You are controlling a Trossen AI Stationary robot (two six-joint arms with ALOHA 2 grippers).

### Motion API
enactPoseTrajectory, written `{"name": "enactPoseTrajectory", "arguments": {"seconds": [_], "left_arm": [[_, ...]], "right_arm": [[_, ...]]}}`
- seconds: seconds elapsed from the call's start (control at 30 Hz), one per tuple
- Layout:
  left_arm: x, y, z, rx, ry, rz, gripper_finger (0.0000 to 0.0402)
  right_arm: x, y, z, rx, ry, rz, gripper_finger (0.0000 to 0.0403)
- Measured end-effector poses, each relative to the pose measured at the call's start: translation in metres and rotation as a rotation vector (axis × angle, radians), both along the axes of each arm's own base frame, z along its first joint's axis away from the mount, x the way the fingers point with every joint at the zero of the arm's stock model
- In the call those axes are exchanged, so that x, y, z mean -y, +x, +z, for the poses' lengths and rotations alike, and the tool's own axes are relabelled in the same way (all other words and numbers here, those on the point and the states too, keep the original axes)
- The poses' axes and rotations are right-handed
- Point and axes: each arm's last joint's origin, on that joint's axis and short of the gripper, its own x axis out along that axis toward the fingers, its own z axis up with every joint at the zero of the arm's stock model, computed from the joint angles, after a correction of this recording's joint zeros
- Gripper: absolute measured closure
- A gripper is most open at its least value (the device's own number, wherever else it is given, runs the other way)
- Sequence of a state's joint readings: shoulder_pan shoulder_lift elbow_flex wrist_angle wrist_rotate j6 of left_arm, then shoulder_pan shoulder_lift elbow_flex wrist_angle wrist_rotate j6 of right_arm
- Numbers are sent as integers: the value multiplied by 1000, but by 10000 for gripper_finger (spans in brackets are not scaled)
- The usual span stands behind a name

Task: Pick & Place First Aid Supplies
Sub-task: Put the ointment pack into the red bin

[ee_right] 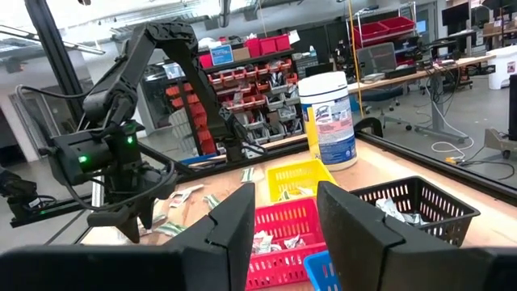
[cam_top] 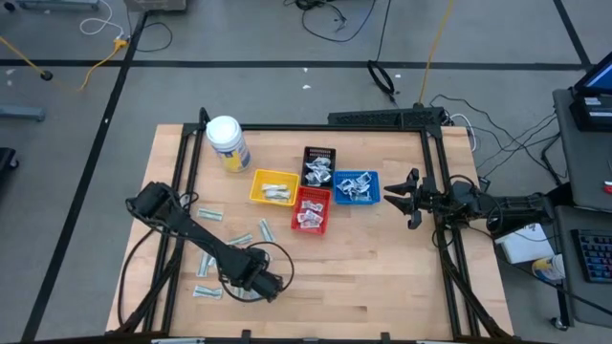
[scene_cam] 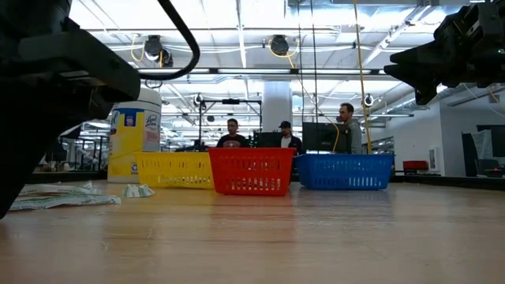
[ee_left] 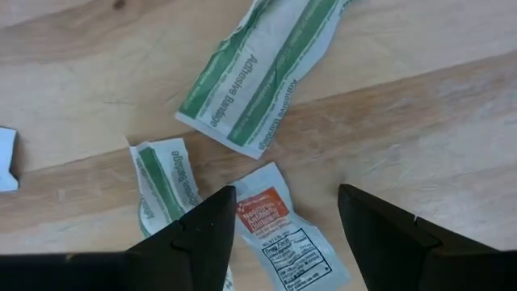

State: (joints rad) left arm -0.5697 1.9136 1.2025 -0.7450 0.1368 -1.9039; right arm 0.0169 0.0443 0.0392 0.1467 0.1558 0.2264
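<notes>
Wood tabletop: four baskets mid-table, seven-ish green-striped wrappers left of them. Left gripper spread over a red-label packet; right gripper, fingers parted and empty, beside the baskets.

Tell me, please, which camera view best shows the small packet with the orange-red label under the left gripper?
The left wrist view: the packet lies flat between the open left gripper fingers, label visible. The high view hides it under the arm; the low and right wrist views do not show it clearly.
</notes>
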Motion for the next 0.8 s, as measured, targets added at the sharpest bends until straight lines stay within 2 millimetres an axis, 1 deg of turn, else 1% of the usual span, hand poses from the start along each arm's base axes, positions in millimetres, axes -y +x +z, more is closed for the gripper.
{"name": "enactPoseTrajectory", "arguments": {"seconds": [0.07, 0.17, 0.43, 0.47, 0.67, 0.8], "left_arm": [[0, 0, -1, 5, -3, -9, 189], [0, -1, -1, 4, -3, -14, 230], [0, 3, -1, 38, -8, -40, 382], [0, 4, -1, 54, -5, -45, 391], [-3, 9, -1, 93, 0, -54, 397], [-6, 7, 8, 110, 5, -74, 399]], "right_arm": [[0, 0, 0, 0, 0, 0, 273], [0, 0, 0, 0, 0, 0, 273], [0, 0, 0, -1, 0, 0, 273], [0, 0, 0, 0, 0, 0, 273], [0, 0, 0, 0, 0, 0, 273], [0, 0, 0, 0, 0, 0, 273]]}}
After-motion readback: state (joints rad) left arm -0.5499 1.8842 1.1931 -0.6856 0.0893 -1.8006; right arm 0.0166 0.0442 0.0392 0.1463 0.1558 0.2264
